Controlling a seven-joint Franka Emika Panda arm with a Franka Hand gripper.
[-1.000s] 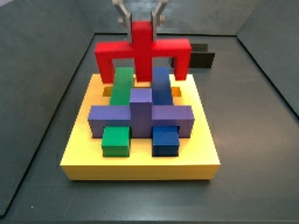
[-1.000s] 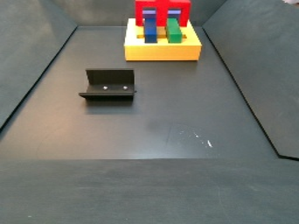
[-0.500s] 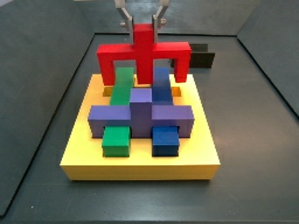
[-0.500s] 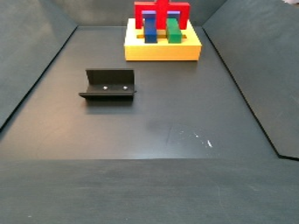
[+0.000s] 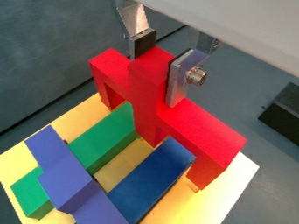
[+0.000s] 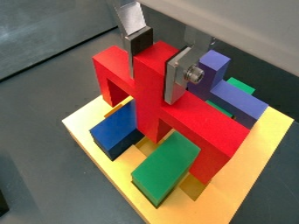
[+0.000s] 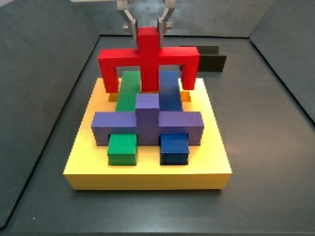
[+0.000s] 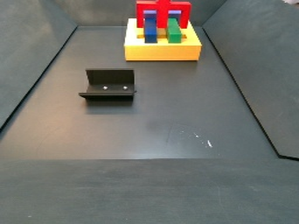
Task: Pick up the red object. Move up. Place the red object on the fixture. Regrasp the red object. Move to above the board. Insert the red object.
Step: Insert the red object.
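Note:
My gripper (image 7: 147,20) is shut on the raised stem of the red object (image 7: 150,60) and holds it upright, legs down, low over the far end of the yellow board (image 7: 147,175). In both wrist views the fingers (image 5: 187,77) (image 6: 177,74) clamp the stem of the red object (image 5: 193,127) (image 6: 205,122), with the gripper (image 5: 163,59) (image 6: 158,59) straight above the board (image 5: 233,188) (image 6: 93,140). I cannot tell whether the legs touch the board. The black fixture (image 8: 108,85) stands empty on the floor, apart from the board (image 8: 163,51).
The board carries a purple cross block (image 7: 147,120), green blocks (image 7: 122,147) and blue blocks (image 7: 175,147). Green (image 5: 100,149) and blue (image 5: 158,175) bars lie under the red object. Dark walls enclose the grey floor (image 8: 152,149).
The gripper has lowered the red object slightly toward the board. Nothing else has moved.

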